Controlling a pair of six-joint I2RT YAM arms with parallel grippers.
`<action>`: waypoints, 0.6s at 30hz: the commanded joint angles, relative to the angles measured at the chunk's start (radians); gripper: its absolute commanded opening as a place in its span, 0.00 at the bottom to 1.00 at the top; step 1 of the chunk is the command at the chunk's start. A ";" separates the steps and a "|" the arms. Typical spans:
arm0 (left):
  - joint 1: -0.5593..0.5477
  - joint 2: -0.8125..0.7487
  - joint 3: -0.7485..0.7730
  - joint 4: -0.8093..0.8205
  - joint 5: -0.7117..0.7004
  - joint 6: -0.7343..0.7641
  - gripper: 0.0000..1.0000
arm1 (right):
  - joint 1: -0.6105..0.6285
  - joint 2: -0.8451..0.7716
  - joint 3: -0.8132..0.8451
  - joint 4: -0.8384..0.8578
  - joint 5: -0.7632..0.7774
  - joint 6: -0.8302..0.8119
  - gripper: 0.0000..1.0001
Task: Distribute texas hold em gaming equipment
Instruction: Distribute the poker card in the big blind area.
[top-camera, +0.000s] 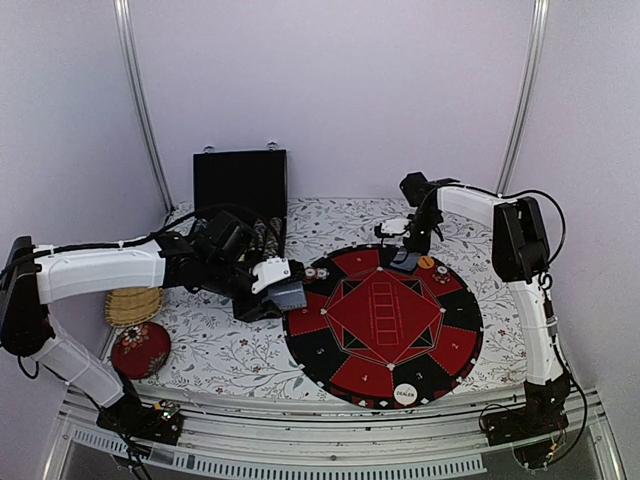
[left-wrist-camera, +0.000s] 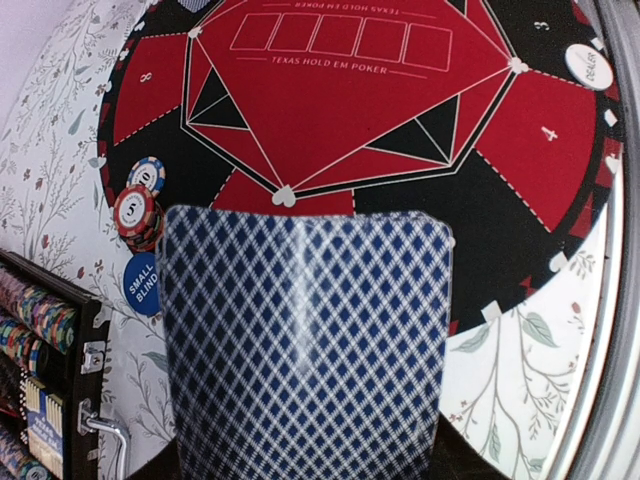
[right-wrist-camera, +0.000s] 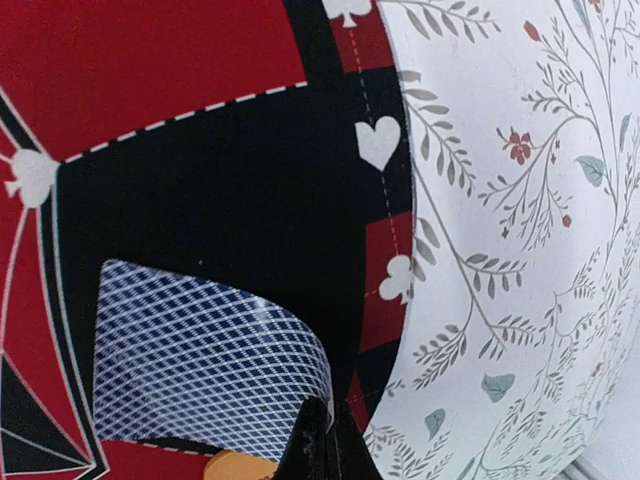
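We're looking down on the flowered tablecloth (top-camera: 230, 350), and the big round mat (top-camera: 385, 320) sits right in the middle of it, so let's take our bearings from that. Behind the mat's left side stands the black chip case (top-camera: 240, 185), lid up. Off to the mat's left lie a wicker basket (top-camera: 133, 305) and a round red box (top-camera: 140, 350).

Now the left gripper (top-camera: 280, 295), hovering just off the mat's left edge: it's clamped on the deck (left-wrist-camera: 305, 340), checked backs filling the wrist view.

Over at the mat's far edge, the right gripper (right-wrist-camera: 320, 455) has its fingertips squeezed together on the corner of a single card (right-wrist-camera: 200, 350). That card bows upward, with its other end down on a black panel of the mat.

Smaller pieces now: a little stack of chips (left-wrist-camera: 137, 208) on the mat's left rim, a blue button (left-wrist-camera: 143, 283) just outside it, an orange button (top-camera: 427, 262) beside the single card, and the white dealer button (top-camera: 405, 394) on the mat's near rim.
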 joint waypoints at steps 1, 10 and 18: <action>-0.008 -0.007 -0.008 0.011 0.010 0.005 0.55 | 0.045 0.024 -0.043 0.181 0.134 -0.115 0.02; -0.007 -0.012 -0.013 0.013 0.003 0.007 0.55 | 0.067 0.004 -0.106 0.321 0.217 -0.254 0.02; -0.008 -0.020 -0.016 0.013 0.000 0.009 0.55 | 0.056 -0.014 -0.160 0.356 0.228 -0.270 0.02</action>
